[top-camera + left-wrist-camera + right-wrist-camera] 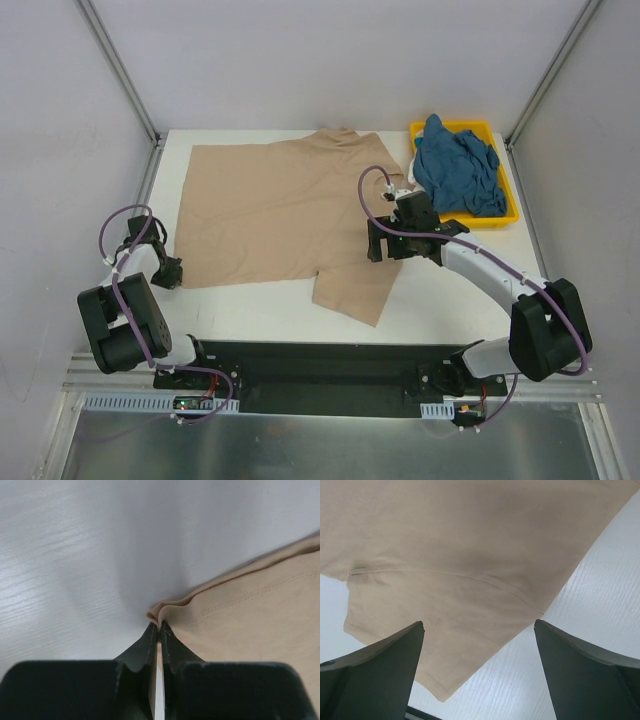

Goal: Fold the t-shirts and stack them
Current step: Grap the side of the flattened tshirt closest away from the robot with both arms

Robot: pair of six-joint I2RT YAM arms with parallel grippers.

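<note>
The left tool, its arm bent low, pinches the near-left corner of the tan t-shirt, which lies spread on the counter. The right tool, its arm stretched forward, hangs spread wide above that shirt. The teal t-shirt lies crumpled in the yellow tray.

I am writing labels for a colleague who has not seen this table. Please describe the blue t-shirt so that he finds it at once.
Look at the far right corner of the white table, where a yellow tray sits. The teal-blue t-shirt lies crumpled in it; the tan t-shirt beside the tray is spread flat.
</note>
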